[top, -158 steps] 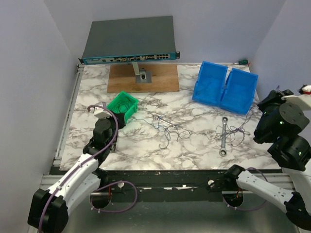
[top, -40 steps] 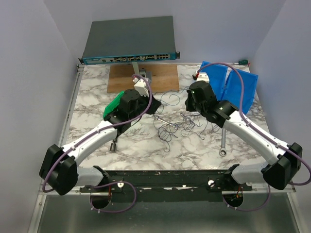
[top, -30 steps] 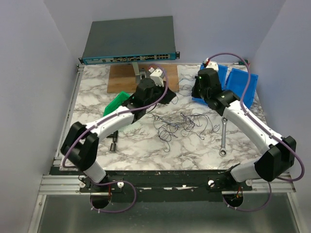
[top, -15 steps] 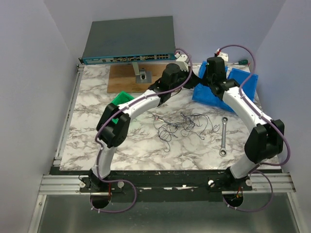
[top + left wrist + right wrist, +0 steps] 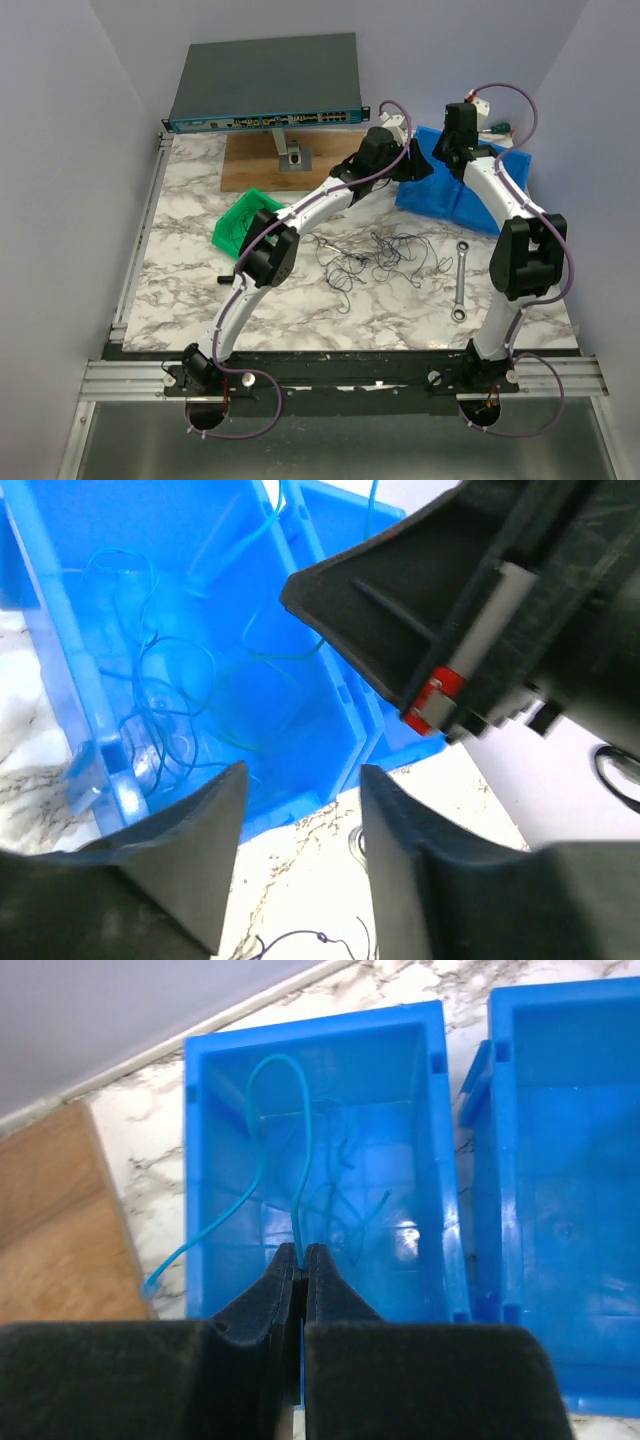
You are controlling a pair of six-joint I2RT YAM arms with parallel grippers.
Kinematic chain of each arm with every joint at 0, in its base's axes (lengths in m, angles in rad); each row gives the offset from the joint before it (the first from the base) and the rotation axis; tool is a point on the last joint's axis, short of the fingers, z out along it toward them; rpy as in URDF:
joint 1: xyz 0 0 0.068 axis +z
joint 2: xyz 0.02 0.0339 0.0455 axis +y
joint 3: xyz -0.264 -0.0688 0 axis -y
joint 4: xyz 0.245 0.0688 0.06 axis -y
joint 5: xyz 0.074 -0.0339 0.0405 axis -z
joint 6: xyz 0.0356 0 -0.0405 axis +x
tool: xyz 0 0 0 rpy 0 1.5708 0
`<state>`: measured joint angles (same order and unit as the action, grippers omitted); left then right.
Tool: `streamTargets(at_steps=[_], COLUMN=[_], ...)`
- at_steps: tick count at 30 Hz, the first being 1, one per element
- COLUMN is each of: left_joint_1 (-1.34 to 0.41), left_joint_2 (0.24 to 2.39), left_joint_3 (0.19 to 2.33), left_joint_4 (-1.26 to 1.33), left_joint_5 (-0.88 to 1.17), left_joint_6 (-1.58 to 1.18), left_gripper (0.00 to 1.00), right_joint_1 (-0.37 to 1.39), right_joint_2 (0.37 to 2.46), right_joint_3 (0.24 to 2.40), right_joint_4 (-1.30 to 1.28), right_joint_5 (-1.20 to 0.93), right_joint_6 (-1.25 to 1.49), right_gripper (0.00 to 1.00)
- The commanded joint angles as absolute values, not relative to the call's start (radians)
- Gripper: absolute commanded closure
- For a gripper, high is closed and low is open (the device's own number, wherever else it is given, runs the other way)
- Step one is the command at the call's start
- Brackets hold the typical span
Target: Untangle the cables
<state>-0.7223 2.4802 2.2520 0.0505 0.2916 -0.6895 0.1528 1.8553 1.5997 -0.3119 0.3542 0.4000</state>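
On a marbled tabletop [image 5: 180, 270], a blue bin [image 5: 425, 1110] sits just ahead of both sets of fingers, with thin blue cable loops [image 5: 175, 645] seen inside it. One blue cable [image 5: 307, 1160] is pinched between the closed right fingers [image 5: 280, 1290]. The left fingers [image 5: 200, 850] are parted, holding nothing. A tangle of cables [image 5: 375, 255] lies behind them.

Both arms have swung from the table's near sides out to its far end. The left gripper [image 5: 300, 810], closed earlier, now has its jaws apart. A blue bin [image 5: 52, 640] is just ahead of it, with thin wires [image 5: 150, 680] lying inside. The right gripper [image 5: 300, 1260] has travelled to above that same bin, pinching a blue wire [image 5: 303, 1140] that loops ahead of its fingertips. Behind both grippers, the cables [image 5: 375, 255], once strung out as far as the wrench [image 5: 461, 280], are bunched into one smaller tangle.
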Motion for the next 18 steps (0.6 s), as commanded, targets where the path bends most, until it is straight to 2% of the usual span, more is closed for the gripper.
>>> streamTargets(at_steps=[1,8,10,14,18], left_joint_1=[-0.726,-0.726,-0.726,-0.740,-0.778], left_joint_2=[2.441,2.262,2.184,1.998,1.820], left_joint_3=[2.257,2.055,1.937,1.691,1.463], left_joint_4=[-0.044,-0.050,-0.008,0.127,0.208], left_joint_5=[0.257,0.192,0.191,0.190,0.123], left_joint_6=[-0.667,-0.652,-0.648,-0.622,-0.579], left_gripper=[0.45,0.43,0.43,0.35,0.32], right_joint_1=[0.131,0.121,0.121,0.121,0.126], right_joint_2=[1.946,2.100,2.132,2.108,2.001], right_joint_3=[1.657,1.790,1.826,1.810,1.735], right_joint_4=[-0.291,-0.334,-0.360,-0.391,-0.406], right_joint_5=[0.343,0.349,0.307,0.260,0.200], right_joint_6=[0.399,0.399,0.395,0.417,0.412], right_gripper=[0.99,0.98,0.88,0.55,0.43])
